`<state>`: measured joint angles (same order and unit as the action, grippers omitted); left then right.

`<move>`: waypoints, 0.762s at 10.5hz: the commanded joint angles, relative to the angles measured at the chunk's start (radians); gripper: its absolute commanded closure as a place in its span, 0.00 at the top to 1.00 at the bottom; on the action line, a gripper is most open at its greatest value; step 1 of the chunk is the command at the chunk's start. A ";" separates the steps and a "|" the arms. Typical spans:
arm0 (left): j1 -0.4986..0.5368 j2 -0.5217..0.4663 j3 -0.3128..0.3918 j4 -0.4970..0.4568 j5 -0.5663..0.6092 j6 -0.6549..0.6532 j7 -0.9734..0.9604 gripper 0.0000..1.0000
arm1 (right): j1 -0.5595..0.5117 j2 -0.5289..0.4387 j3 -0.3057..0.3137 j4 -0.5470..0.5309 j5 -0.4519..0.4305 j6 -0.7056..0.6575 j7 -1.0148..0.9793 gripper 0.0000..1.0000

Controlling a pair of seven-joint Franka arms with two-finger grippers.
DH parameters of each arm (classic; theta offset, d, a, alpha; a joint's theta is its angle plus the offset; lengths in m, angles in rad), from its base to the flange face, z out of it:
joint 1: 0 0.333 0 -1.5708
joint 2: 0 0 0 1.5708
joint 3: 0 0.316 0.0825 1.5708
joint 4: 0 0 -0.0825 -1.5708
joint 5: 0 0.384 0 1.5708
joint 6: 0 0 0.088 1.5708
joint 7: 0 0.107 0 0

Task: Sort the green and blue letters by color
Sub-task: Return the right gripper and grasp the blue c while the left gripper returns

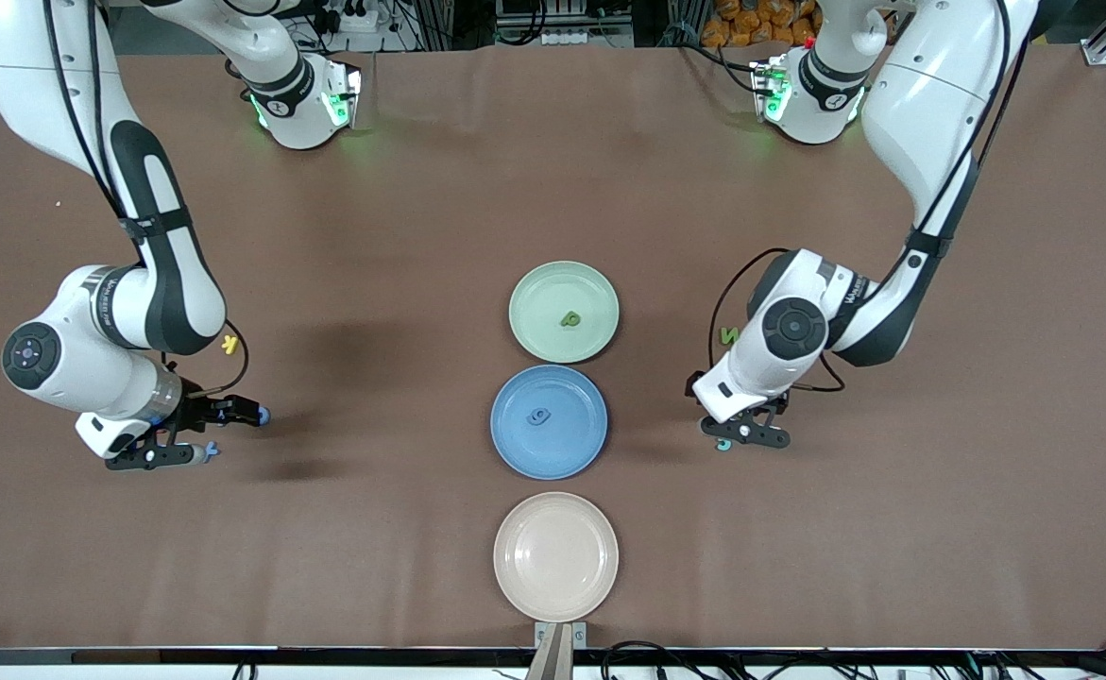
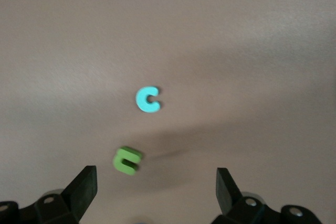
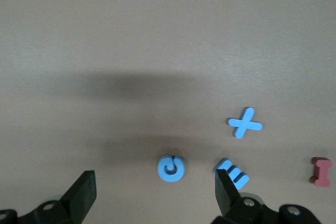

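- A robotics lab or test bench is indicated rather than a home or shop.
- Two white Franka arms (image 1: 137,236) are seen mounted along one edge of a single table (image 1: 345,529), their bases (image 1: 307,104) lit with green indicator lights.
- The table is covered edge to edge with a plain brown cloth, as is done for a controlled work surface.
- Aluminium framing (image 1: 1105,42), power strips (image 1: 354,19) and bundled cables (image 1: 666,652) are visible past the table edges.
- A camera mount bracket (image 1: 560,637) is fixed at the table's edge nearest the front camera.
- Plastic plates (image 1: 553,557) and small foam letters (image 3: 244,123) are laid out as test props.
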<state>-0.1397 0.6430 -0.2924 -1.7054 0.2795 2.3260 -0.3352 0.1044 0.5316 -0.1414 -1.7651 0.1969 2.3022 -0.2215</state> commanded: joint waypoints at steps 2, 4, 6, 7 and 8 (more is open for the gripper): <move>0.083 0.015 -0.013 0.036 0.003 -0.052 0.287 1.00 | -0.012 0.007 0.019 -0.065 -0.010 0.109 -0.009 1.00; 0.053 0.035 -0.011 0.041 0.010 -0.053 0.292 1.00 | -0.011 0.016 0.022 -0.134 -0.010 0.228 -0.009 1.00; 0.034 0.052 -0.013 0.040 0.018 -0.048 0.429 1.00 | -0.011 0.025 0.022 -0.155 -0.010 0.243 -0.010 1.00; 0.035 0.056 -0.011 0.040 0.014 -0.042 0.553 1.00 | -0.011 0.037 0.022 -0.168 -0.010 0.275 -0.010 1.00; 0.041 0.061 -0.013 0.040 0.009 -0.036 0.593 1.00 | -0.011 0.050 0.022 -0.177 -0.010 0.295 -0.009 1.00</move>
<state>-0.1037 0.6874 -0.3026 -1.6864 0.2812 2.2917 0.1118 0.1007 0.5706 -0.1280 -1.9102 0.1969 2.5447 -0.2264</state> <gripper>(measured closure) 0.000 0.000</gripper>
